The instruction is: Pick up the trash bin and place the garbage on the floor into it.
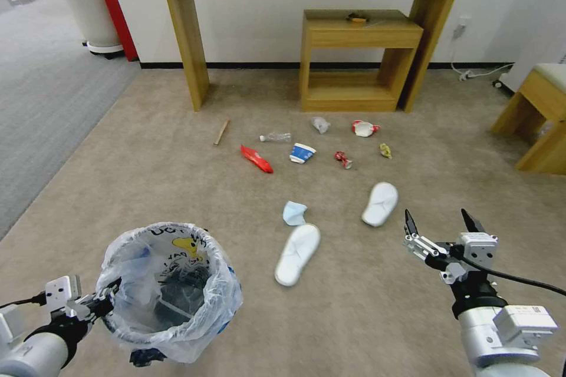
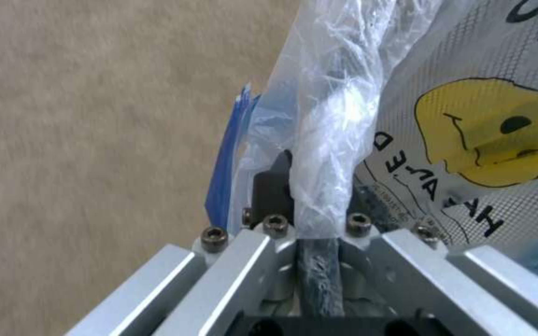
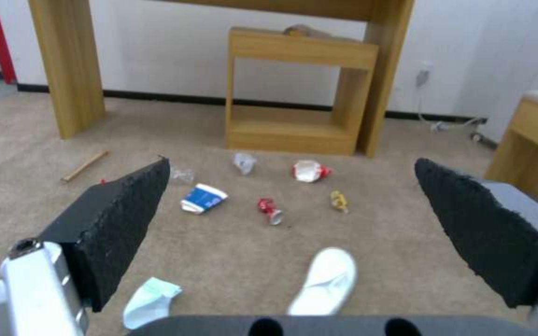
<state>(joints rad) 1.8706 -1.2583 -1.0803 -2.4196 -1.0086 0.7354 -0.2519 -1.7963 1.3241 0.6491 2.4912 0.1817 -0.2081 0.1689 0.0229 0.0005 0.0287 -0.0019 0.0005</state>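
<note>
The blue trash bin (image 1: 168, 291), lined with a crinkled printed bag (image 2: 337, 116), sits at lower left. My left gripper (image 1: 103, 301) (image 2: 315, 186) is shut on its rim and bag. My right gripper (image 1: 438, 221) (image 3: 292, 162) hovers open over the floor (image 1: 177, 188), just right of one white slipper (image 1: 380, 203) (image 3: 325, 280). The other slipper (image 1: 299, 253) and a pale-blue face mask (image 1: 293, 212) (image 3: 151, 298) lie between the arms. Farther off lie a red wrapper (image 1: 256, 159), clear bottle (image 1: 276, 137), paper cup (image 1: 302, 153) (image 3: 203, 198), crushed can (image 1: 343, 159) (image 3: 269, 210) and yellow wrapper (image 1: 385, 150) (image 3: 339, 200).
A wooden desk (image 1: 188, 41) and a low shelf (image 1: 359, 59) stand against the far wall. A wooden stool (image 1: 542, 118) is at right; grey carpet (image 1: 41, 88) and a plant pot (image 1: 91, 17) at left. A wooden stick (image 1: 221, 131) and a red-white wrapper (image 1: 364, 128) also lie there.
</note>
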